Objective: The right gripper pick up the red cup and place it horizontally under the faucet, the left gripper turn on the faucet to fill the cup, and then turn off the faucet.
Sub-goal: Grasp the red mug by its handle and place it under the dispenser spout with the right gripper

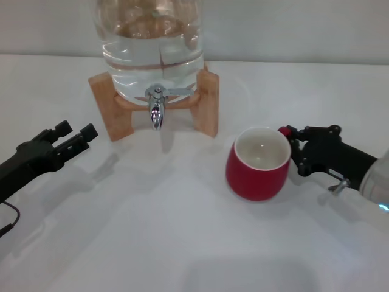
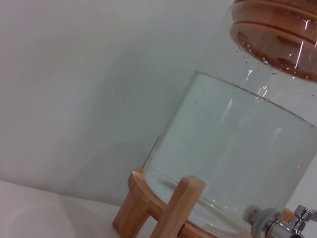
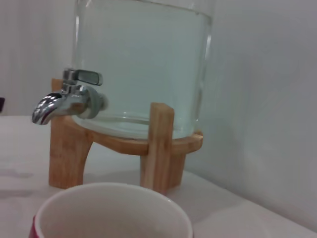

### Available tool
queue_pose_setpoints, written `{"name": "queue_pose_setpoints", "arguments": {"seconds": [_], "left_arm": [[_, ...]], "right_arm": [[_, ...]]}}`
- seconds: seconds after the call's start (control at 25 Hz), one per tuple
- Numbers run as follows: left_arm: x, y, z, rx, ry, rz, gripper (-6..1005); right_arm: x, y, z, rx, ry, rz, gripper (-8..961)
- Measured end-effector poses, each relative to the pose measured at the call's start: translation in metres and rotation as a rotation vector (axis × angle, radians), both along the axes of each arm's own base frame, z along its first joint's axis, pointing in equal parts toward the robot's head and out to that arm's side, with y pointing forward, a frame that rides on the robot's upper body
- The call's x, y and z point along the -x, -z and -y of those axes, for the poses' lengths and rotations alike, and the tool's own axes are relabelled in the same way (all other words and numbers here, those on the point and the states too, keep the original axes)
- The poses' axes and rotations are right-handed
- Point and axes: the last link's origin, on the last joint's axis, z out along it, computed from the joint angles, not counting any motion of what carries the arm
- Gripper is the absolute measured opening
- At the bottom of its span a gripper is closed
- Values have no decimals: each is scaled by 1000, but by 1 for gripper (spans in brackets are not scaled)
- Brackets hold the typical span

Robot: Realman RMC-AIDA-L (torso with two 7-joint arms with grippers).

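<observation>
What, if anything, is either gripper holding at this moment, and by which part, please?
The right gripper is at the squat glossy red ceramic cup, by its small loop handle, but whether it has a grip on it is unclear. The left gripper holds nothing, its fingers open.

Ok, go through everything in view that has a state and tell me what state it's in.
red cup: upright on the table, empty, right of the faucet, not under it.
faucet: no water running.
water jar: on its wooden stand, holding water.
right pincer: at the cup's handle, grip unclear.
left pincer: open, holding nothing, left of the stand.
</observation>
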Motion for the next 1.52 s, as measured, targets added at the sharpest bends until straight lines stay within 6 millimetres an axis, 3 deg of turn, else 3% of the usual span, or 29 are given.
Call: {"name": "queue_pose_setpoints", "arguments": {"seconds": [0.44,0.92,1.52], "left_arm": [[1,-1,1,-10,-6,6,892],[1,-1,0,-10,-7,7,892],[3,-1,3,-8,-14,9,892]], "right_arm": [[21,16,-9,17,15,43,84],[43,36,-5,60,19,50,84],[60,45,-14,84,11,63,84]]}}
